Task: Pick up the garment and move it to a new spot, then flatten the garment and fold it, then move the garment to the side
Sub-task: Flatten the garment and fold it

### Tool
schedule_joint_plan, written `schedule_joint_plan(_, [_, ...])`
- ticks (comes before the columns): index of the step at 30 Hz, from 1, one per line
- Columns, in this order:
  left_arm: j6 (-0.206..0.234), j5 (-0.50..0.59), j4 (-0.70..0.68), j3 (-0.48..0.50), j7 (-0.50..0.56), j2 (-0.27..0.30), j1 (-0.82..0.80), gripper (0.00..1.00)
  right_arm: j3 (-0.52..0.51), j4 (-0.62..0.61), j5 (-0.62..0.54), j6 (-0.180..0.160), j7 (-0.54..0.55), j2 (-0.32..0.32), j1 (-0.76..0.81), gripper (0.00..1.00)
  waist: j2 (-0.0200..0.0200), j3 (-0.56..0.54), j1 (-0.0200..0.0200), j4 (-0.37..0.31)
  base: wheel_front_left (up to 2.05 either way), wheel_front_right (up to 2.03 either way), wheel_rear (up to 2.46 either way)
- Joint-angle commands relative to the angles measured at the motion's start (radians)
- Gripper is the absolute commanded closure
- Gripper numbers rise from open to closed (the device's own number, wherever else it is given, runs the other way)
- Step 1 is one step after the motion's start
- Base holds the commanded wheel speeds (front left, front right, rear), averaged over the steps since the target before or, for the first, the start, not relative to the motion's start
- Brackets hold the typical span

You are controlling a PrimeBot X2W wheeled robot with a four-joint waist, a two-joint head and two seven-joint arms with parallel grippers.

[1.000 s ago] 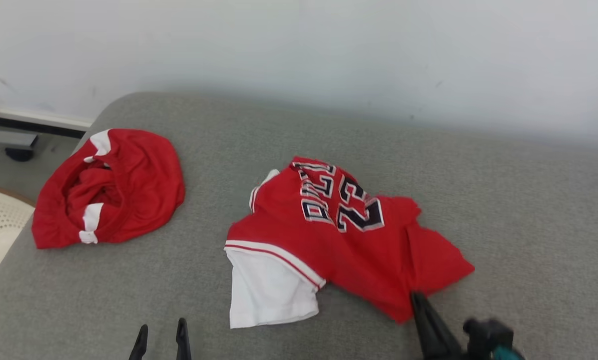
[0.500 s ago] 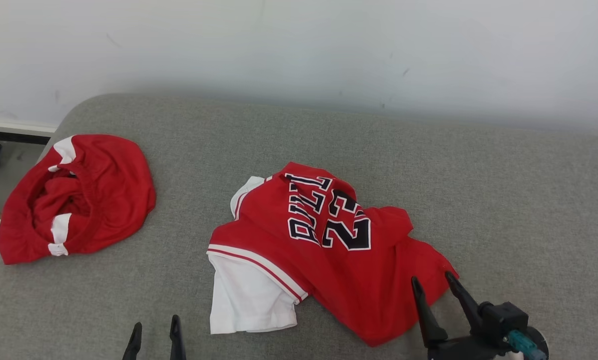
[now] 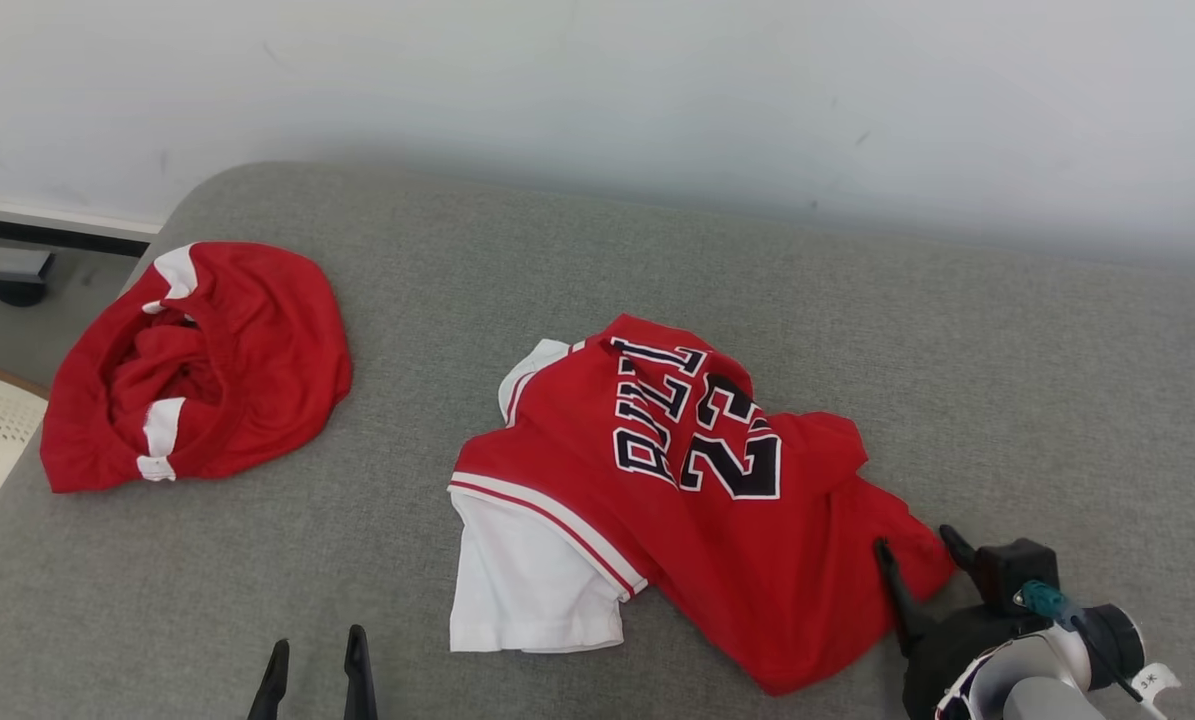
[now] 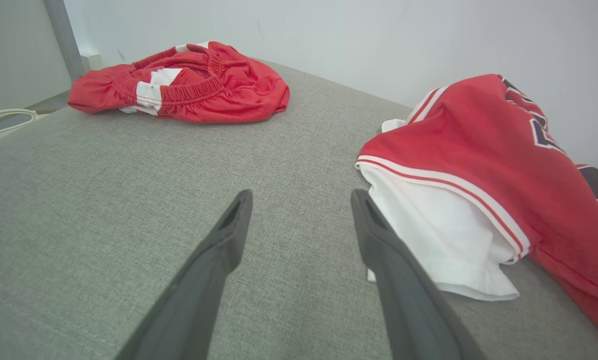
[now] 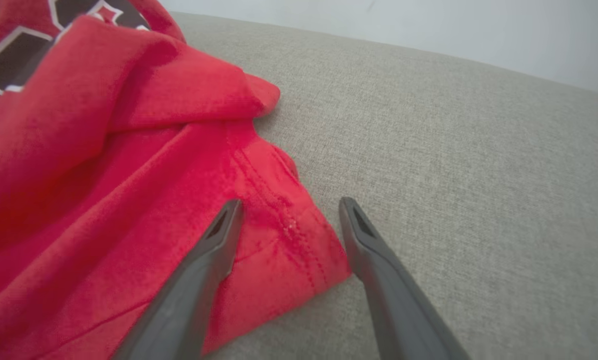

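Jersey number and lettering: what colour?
Black with a white outline, on the red jersey. The head view shows it best.

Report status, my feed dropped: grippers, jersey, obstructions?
Left gripper open, empty. Right gripper open, fingers astride a corner of the jersey. Jersey crumpled, unfolded, on grey cushion. Red shorts lie apart, left; nothing blocking.
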Motion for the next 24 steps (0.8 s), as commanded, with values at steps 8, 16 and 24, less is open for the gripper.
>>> schedule_joint_plan(8, [0.004, -0.005, -0.011, 0.012, -0.002, 0.001, -0.001, 0.00, 0.013, -0.044, -0.002, 0.002, -0.002, -0.008, -0.010, 1.00, -0.0001, 0.010, -0.0001, -0.004, 0.00, 0.00, 0.00])
schedule_joint_plan(16, [0.010, -0.013, -0.015, 0.013, -0.002, 0.001, -0.022, 0.00, -0.053, -0.144, -0.035, 0.002, -0.002, -0.025, -0.073, 1.00, -0.0001, 0.018, -0.0001, -0.041, 0.00, 0.00, 0.00])
schedule_joint_plan(24, [0.006, -0.016, -0.005, 0.018, -0.002, 0.001, -0.012, 0.00, -0.106, -0.269, -0.037, 0.002, -0.002, -0.008, -0.036, 1.00, -0.0001, 0.003, -0.0001, -0.073, 0.00, 0.00, 0.00])
